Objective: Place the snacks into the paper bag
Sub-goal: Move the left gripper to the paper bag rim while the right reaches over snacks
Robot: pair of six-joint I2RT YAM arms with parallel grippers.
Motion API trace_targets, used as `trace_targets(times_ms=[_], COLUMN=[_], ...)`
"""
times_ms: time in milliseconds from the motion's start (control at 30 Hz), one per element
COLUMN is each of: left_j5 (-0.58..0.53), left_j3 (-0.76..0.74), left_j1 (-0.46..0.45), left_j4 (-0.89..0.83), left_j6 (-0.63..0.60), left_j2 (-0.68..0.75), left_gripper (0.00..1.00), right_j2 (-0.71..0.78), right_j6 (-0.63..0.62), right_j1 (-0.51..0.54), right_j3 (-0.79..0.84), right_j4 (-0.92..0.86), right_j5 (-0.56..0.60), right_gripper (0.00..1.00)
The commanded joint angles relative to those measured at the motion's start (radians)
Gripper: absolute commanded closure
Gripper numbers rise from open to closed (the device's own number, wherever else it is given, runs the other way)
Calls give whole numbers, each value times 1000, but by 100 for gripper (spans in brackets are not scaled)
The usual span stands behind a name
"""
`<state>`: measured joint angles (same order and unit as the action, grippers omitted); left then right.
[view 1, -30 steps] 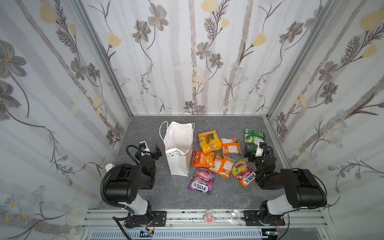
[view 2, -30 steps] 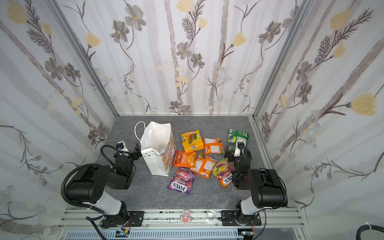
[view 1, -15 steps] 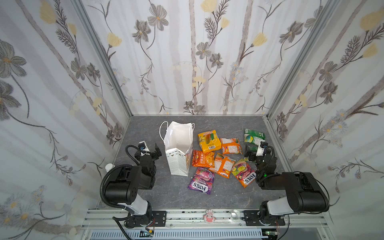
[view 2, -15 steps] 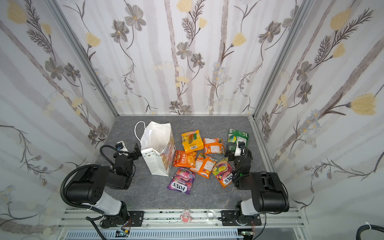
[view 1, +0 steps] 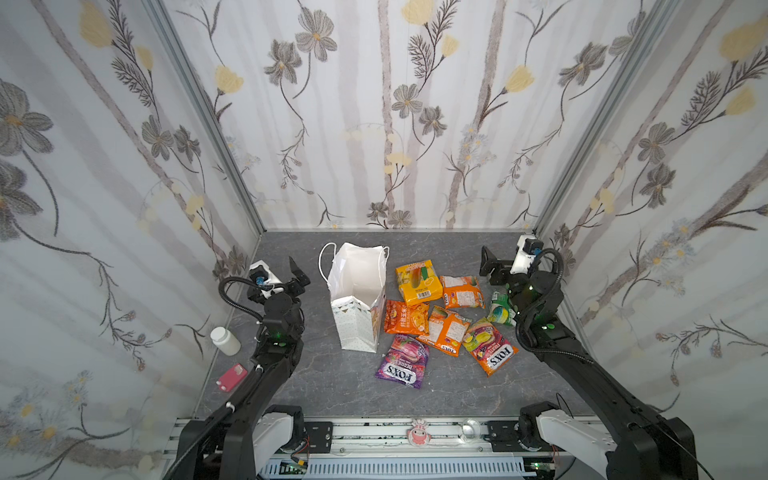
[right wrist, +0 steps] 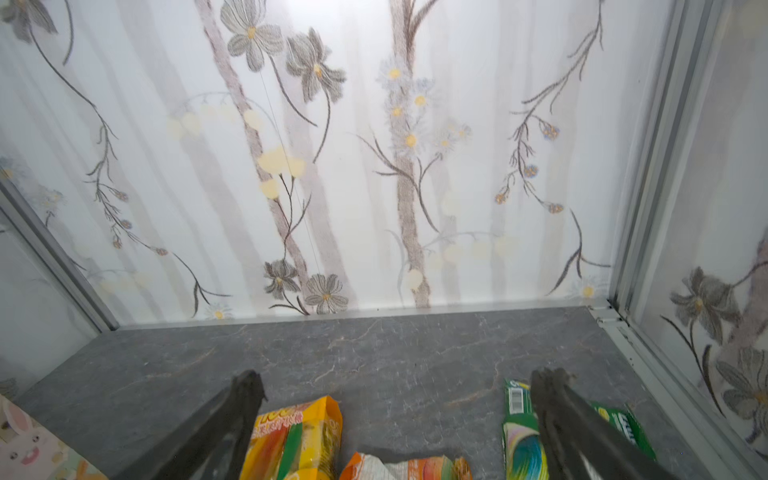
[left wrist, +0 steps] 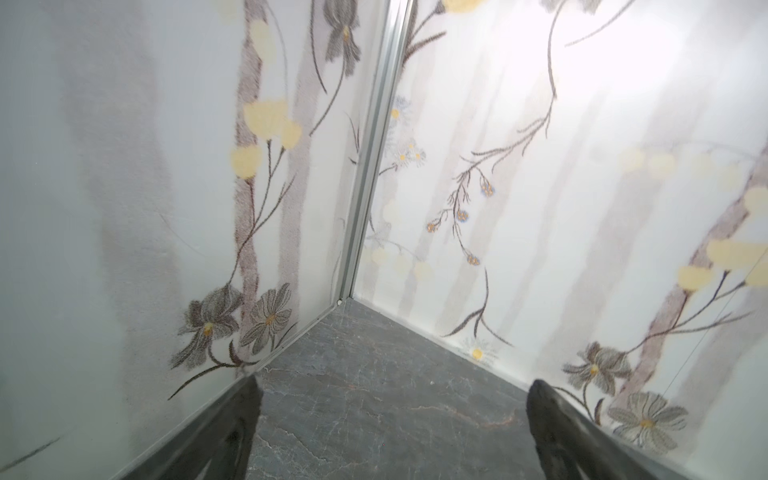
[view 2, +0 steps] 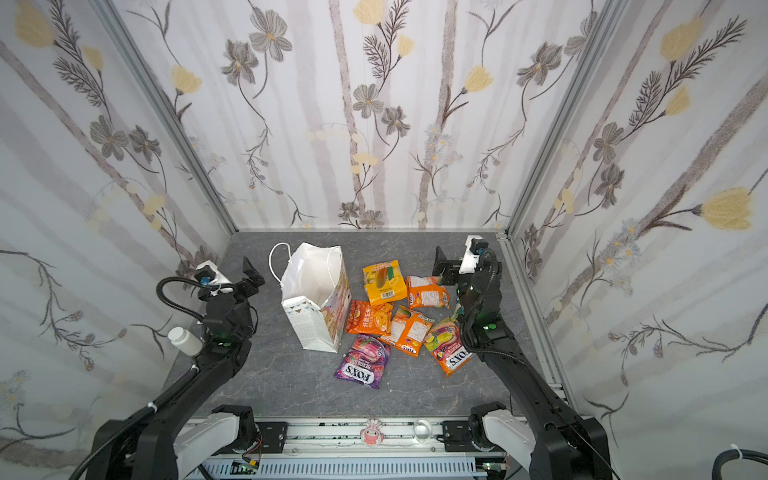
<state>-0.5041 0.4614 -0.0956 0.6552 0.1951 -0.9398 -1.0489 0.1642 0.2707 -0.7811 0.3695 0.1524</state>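
The white paper bag (view 1: 356,291) (view 2: 312,291) stands upright with its mouth open, left of centre in both top views. Several snacks lie on the floor to its right: a yellow packet (view 1: 417,280) (right wrist: 299,440), orange packets (view 1: 462,291) (view 1: 405,318) (view 1: 446,330), a green packet (view 1: 500,309) (right wrist: 519,432), a multicoloured FOX'S bag (view 1: 490,347) and a purple FOX'S bag (view 1: 402,361). My left gripper (view 1: 298,272) (left wrist: 395,384) is open and empty, left of the bag. My right gripper (view 1: 487,266) (right wrist: 399,376) is open and empty, above the far end of the yellow and green packets.
A white bottle (view 1: 224,340) and a small red object (view 1: 232,376) lie by the left wall beside the left arm. Flowered walls close in the grey floor (view 1: 340,386) on three sides. A metal rail (view 1: 395,432) runs along the front edge.
Both arms have risen from a folded pose. Both grippers sit higher, and the right one has left the green packet. Jaws stayed open.
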Motion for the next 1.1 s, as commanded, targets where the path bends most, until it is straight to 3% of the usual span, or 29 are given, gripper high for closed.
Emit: trace_targets(times_ms=[0, 100, 200, 300, 400, 467, 600, 800, 1067], left_j5=[-24, 103, 186, 319, 520, 583, 732, 875, 882], left_j3=[49, 131, 323, 501, 587, 610, 591, 502, 465], left_j1=[14, 25, 25, 24, 24, 25, 25, 26, 25], left_j4=[-430, -571, -799, -994, -1077, -1111, -1106, -962, -887], left_j6=[212, 241, 190, 142, 89, 77, -2, -7, -13], left_j2=[161, 299, 301, 215, 121, 78, 60, 93, 88], left_gripper=[0, 0, 0, 0, 0, 0, 0, 0, 1], right_j2=[-8, -3, 13, -7, -55, -77, -84, -109, -211], right_j6=[54, 176, 268, 242, 174, 137, 118, 126, 137], right_j1=[28, 72, 166, 258, 299, 301, 300, 301, 298], right_j3=[-161, -216, -160, -142, -189, -202, -177, -145, -195], right_j4=[-301, -374, -331, -322, -421, -472, -475, -400, -445], right_j5=[57, 36, 4, -39, -41, -38, -10, -51, -48], right_gripper=[0, 4, 8, 8, 7, 7, 7, 9, 14])
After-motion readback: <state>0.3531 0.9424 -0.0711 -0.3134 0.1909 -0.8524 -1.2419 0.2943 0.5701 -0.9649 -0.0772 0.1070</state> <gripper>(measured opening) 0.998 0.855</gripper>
